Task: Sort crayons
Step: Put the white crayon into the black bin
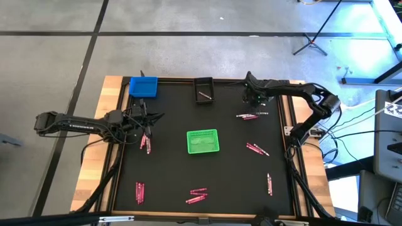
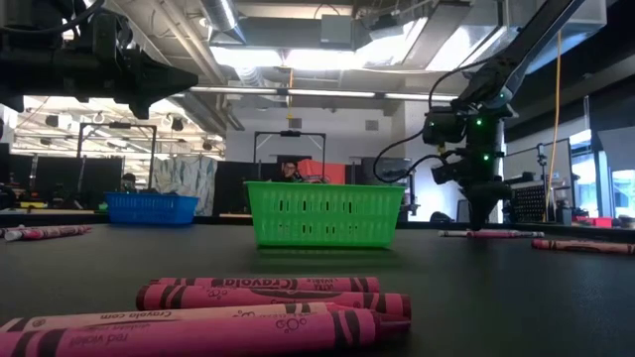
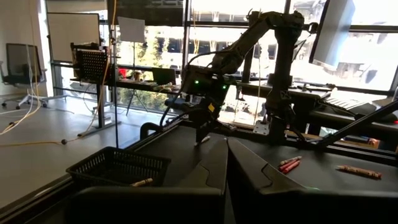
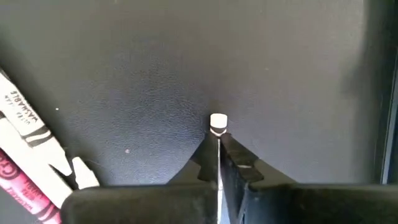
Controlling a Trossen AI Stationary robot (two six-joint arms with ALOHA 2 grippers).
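Observation:
Pink-red crayons lie flat in small groups on the black mat (image 1: 176, 169): beside my right gripper (image 1: 247, 115), further groups (image 1: 257, 149) (image 1: 196, 196) (image 1: 139, 193) (image 1: 146, 143), and close in the low view (image 2: 258, 297). My right gripper (image 4: 219, 163) points down near the mat's far right, shut on a white crayon (image 4: 218, 122). Another white crayon (image 4: 25, 121) lies beside pink ones (image 4: 18, 186). My left gripper (image 3: 226, 168) hovers shut at the left (image 1: 149, 118), holding nothing. My right gripper pinches the white crayon between its two fingertips (image 4: 235, 157), coming from above and pointing down. The crayon runs along the fingers, and its round end (image 4: 218, 119) sticks out past them. In the left wrist view it hangs slanted below the fingers (image 3: 202, 140). Whether it touches the mat I cannot tell.
A green bin (image 1: 203, 141) stands mid-mat. At the far edge sit a blue bin (image 1: 143, 86) and a black bin (image 1: 204, 89) with a crayon in it (image 3: 142, 182). A raised black rim (image 1: 113, 81) frames the mat.

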